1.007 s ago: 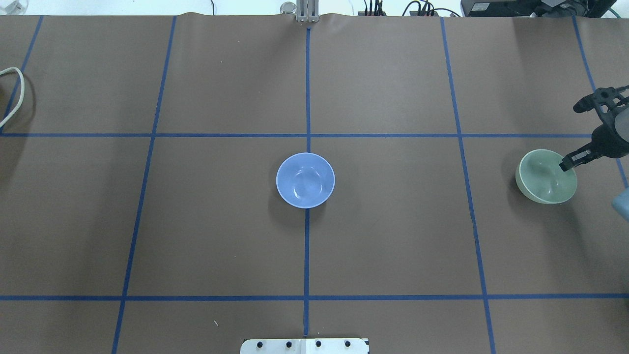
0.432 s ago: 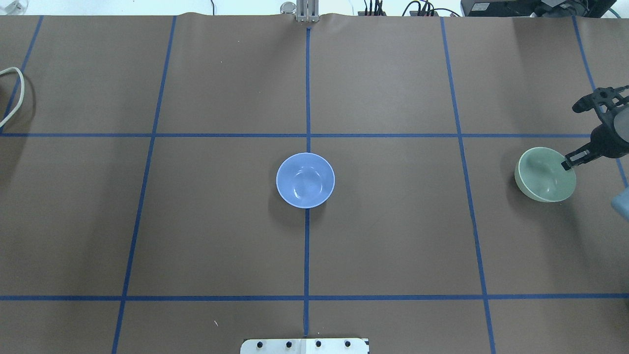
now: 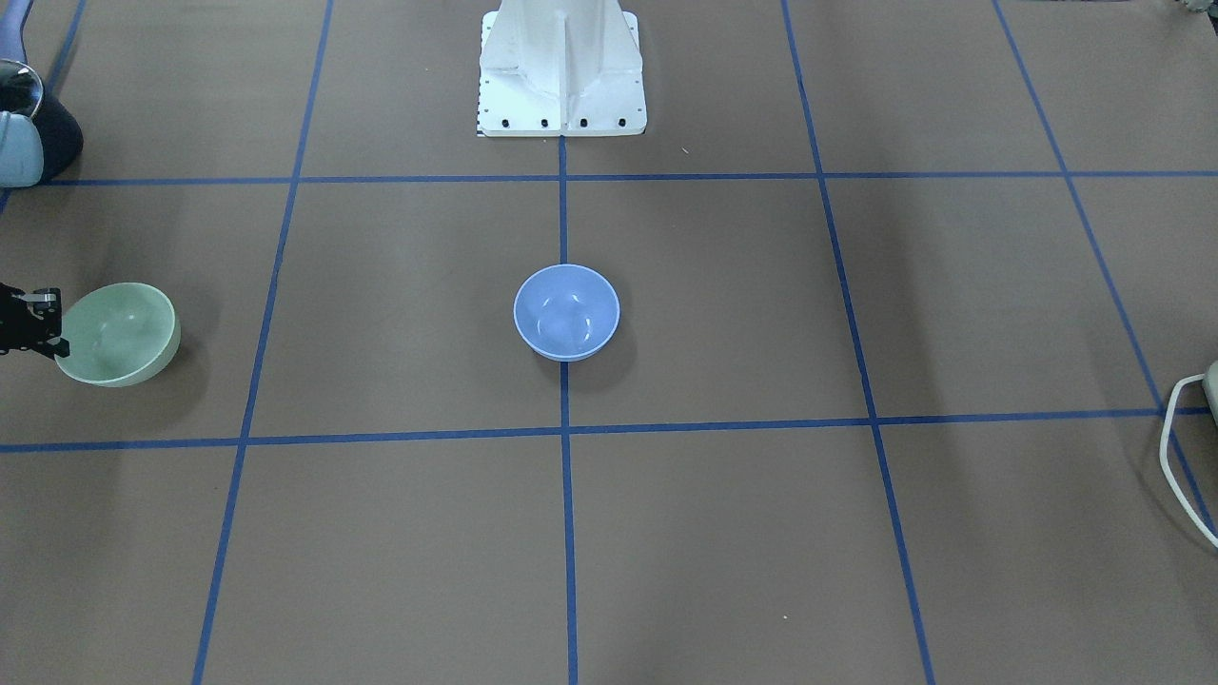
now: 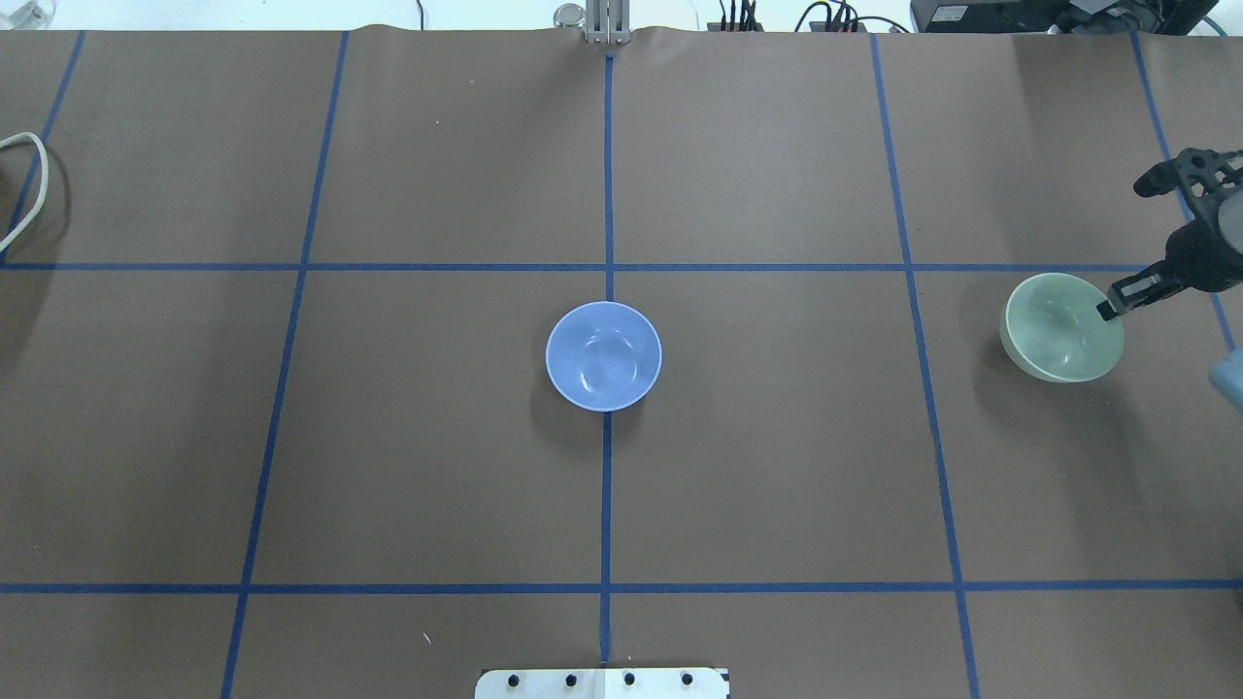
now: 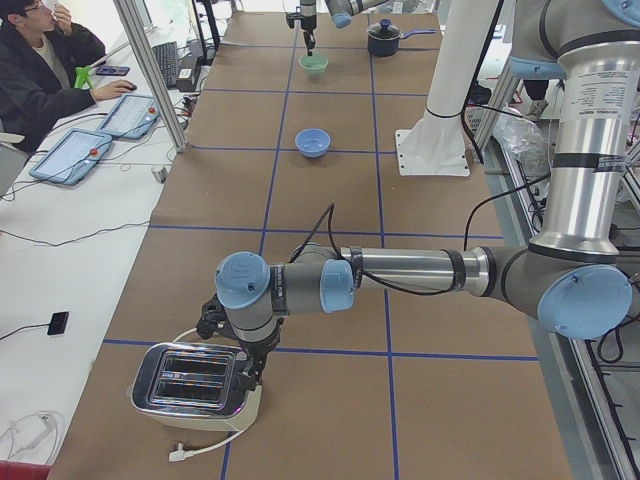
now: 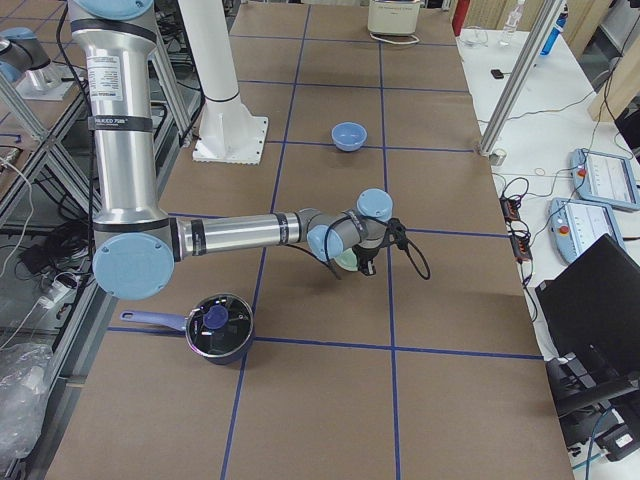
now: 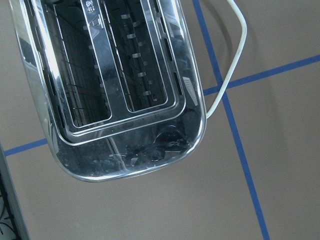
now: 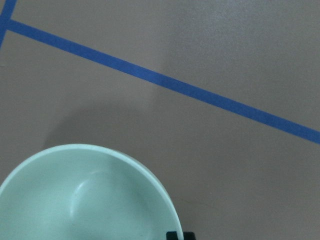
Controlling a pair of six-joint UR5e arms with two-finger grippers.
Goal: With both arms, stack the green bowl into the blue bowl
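The green bowl is at the table's right side, tilted, its rim pinched by my right gripper. It also shows in the front view and fills the lower left of the right wrist view, where one fingertip sits at its rim. The blue bowl stands upright and empty at the table's centre, on the middle tape line. My left gripper hangs over a toaster far to the left. It is open.
A chrome toaster with a white cord stands at the left end. A dark pot with a lid stands near the right arm's side. The white pedestal stands at the robot's edge.
The right gripper has moved toward the centre and slightly away from the robot, and the green bowl has moved with it. The blue bowl has not moved.
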